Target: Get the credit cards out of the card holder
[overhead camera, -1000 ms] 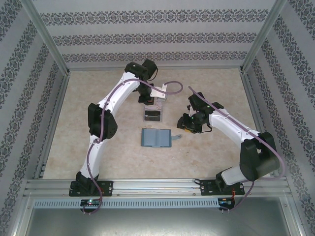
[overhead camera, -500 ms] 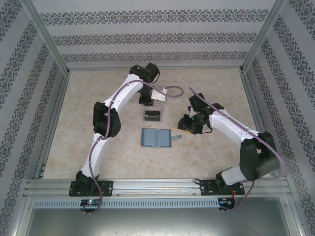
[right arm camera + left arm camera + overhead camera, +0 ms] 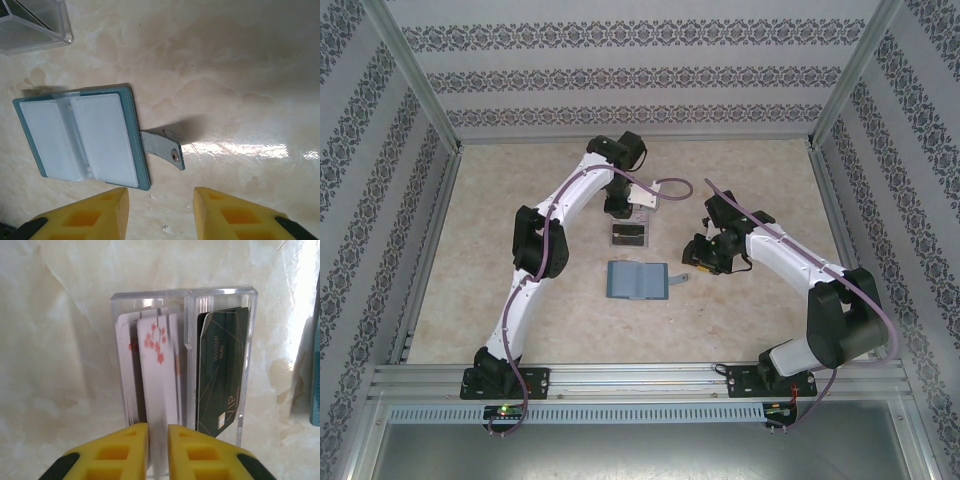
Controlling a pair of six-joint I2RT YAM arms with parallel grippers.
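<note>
The teal card holder (image 3: 636,280) lies open like a book in the middle of the table, its pale inner pockets (image 3: 82,137) facing up and its strap tab (image 3: 162,148) pointing right. My left gripper (image 3: 618,205) hangs over a clear plastic tray (image 3: 185,291). Its jaws stand slightly apart, and a white card with red flowers (image 3: 157,370), blurred, stands in the tray's left slot in line with the gap (image 3: 158,427). More white cards sit beside it, and a dark green card (image 3: 222,370) fills the right slot. My right gripper (image 3: 161,192) is open above the table near the strap, holding nothing.
The clear tray (image 3: 631,235) sits just behind the card holder. A corner of the tray (image 3: 30,25) shows at the top left of the right wrist view. Patterned walls and metal posts enclose the beige table (image 3: 476,255).
My left gripper's jaws have parted a little around the white card over the tray, and the left arm's elbow has shifted slightly right. The right arm has not moved.
</note>
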